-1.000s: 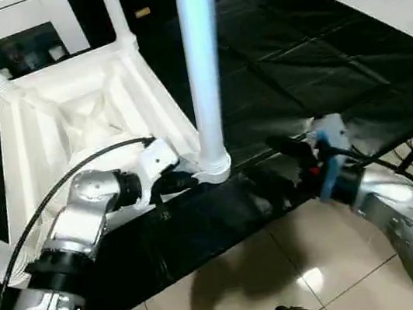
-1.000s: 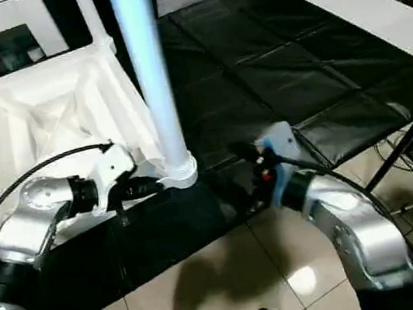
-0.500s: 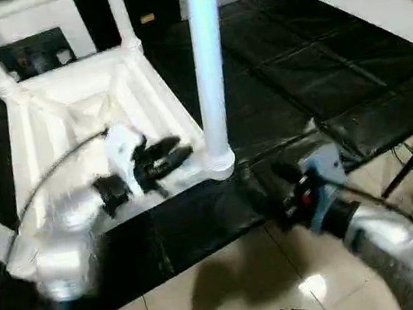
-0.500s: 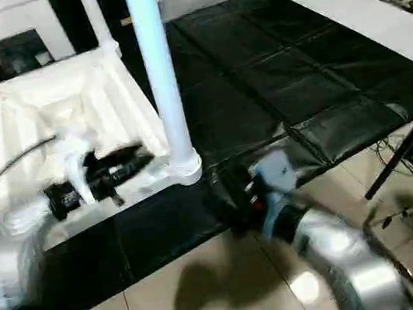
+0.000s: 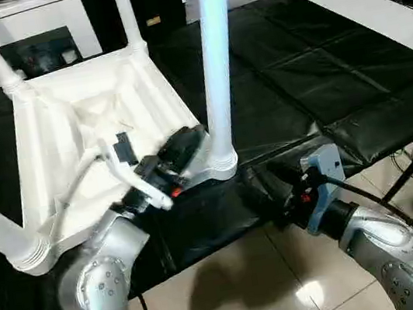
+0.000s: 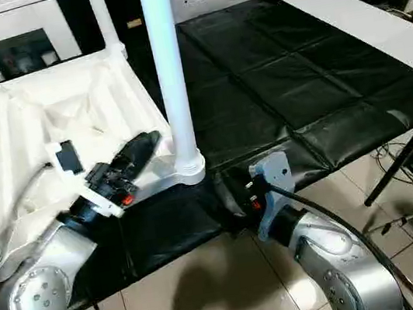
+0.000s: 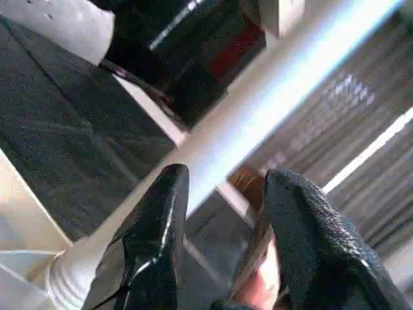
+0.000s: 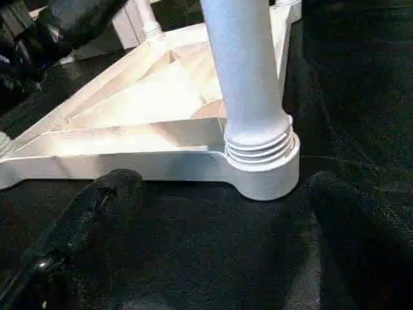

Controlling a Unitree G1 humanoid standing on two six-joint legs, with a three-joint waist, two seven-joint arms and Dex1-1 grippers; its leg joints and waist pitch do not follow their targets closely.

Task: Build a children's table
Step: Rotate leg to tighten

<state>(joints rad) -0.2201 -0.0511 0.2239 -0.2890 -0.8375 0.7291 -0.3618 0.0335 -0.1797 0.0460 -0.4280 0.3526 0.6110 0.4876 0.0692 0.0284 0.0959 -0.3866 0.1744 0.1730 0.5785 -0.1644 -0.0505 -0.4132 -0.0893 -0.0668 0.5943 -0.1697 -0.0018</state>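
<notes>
We had the tabletop (image 5: 85, 135) lying upside down on the black padded table (image 5: 319, 74), ribbed underside up, so that the corner sockets faced upward to take the legs. All four corners carried an upright leg, and the nearest leg (image 5: 216, 67) stood in the near corner socket (image 5: 222, 166) beside the table's front edge. Our left gripper (image 5: 189, 143) hovered over the tabletop's near rim, just beside that leg's base, its fingers (image 7: 151, 239) partly parted with nothing between them. Our right gripper (image 6: 228, 191) waited low at the table's front edge, just short of the same socket, spread wide and empty.
</notes>
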